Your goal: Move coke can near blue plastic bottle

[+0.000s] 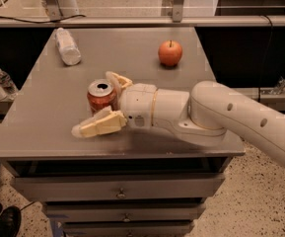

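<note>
No lettering, brand or number can be read anywhere. The coke can [101, 98], at about 8 o'clock from the middle of the surface [132, 48], shows only pale smudges on its red side. The tool [94, 103] reaches in from 3 o'clock, its fingers spread either side of the can.

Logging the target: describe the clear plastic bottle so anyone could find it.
On the grey table, look to the far left corner, away from the gripper straddling the red soda can. The clear ribbed plastic bottle lies there on its side; can and round red apple stand upright.
</note>
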